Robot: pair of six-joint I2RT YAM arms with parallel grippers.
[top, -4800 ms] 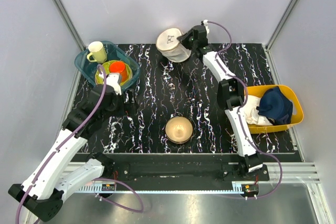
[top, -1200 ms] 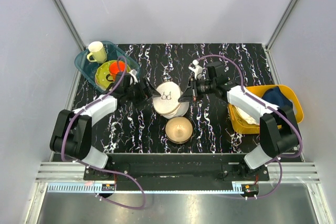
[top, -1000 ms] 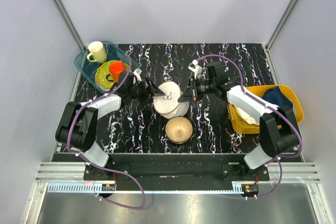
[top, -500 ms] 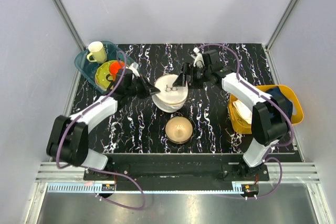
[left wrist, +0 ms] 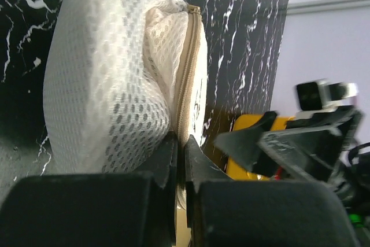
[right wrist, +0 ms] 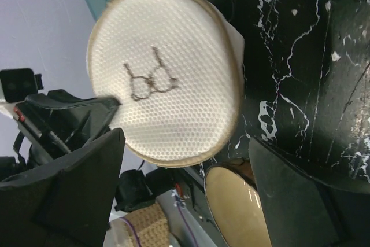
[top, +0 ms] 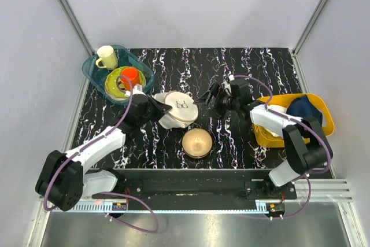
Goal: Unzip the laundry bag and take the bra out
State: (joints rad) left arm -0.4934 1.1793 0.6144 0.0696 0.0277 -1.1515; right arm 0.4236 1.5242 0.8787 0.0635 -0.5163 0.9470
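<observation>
Laundry bag (top: pixel 176 110) sits mid-table, just left of centre and just behind the bronze bowl (top: pixel 197 142). It is tipped on its side, and the round lid with the bra drawing (right wrist: pixel 149 79) faces up and toward the right arm. Cannot tell if its underside rests on the black marbled table (top: pixel 173 67) or is raised off it. The zip (left wrist: pixel 188 67) runs along the lid rim and looks closed over the stretch seen in the left wrist view.

Left gripper (top: pixel 157 108) is at the bag's left edge. Its fingers (left wrist: pixel 167 154) are pressed together, pinching the mesh at the zip seam.

Right gripper (top: pixel 209 99) is just right of the bag, apart from it. Its fingers (right wrist: pixel 87 183) are spread wide with nothing between them. In the right wrist view the lid lies ahead of the jaws, with the bowl at the lower edge.

Teal tub (top: pixel 92 72) is at back left and holds a yellow mug (top: pixel 106 57), an orange cup (top: pixel 129 75) and a green dish (top: pixel 115 85). Yellow bin (top: pixel 324 131) is at the right edge and holds a dark blue cloth (top: pixel 303 114) and a white cloth (top: pixel 272 124). The yellow bin is well apart from the bag; the teal tub is close to its back-left edge.
</observation>
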